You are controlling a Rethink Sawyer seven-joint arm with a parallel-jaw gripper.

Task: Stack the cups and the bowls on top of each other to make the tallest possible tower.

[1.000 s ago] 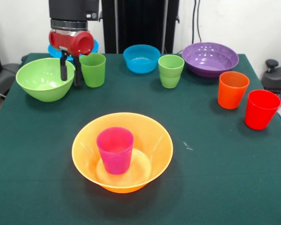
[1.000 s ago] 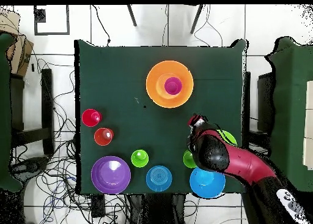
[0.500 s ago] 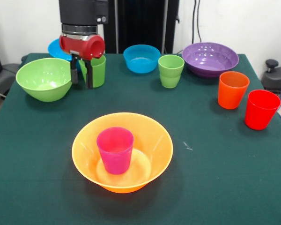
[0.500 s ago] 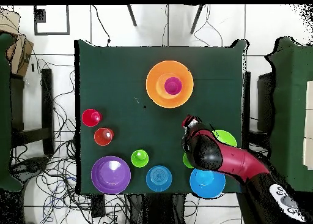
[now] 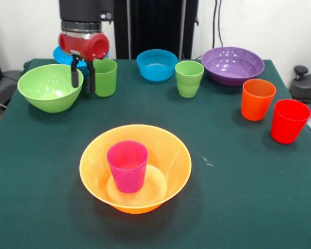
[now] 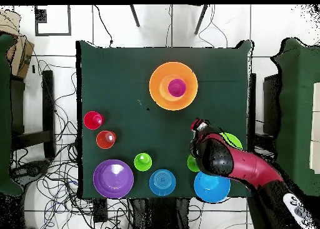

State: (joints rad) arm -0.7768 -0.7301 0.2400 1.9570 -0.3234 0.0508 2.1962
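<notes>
Hanging at the far left of the worktop (image 5: 238,207), the hand (image 5: 82,83) had its two dark fingers (image 5: 74,78) narrowly parted with nothing between them. They sat in the gap between the lime green bowl (image 5: 49,87) on the left and a lime green cup (image 5: 104,77) just to the right, apparently clear of both. The bowl was glossy, round and upright. Nearer, mid-worktop, the pink cup (image 5: 127,166) stood upright inside the big orange bowl (image 5: 135,167).
</notes>
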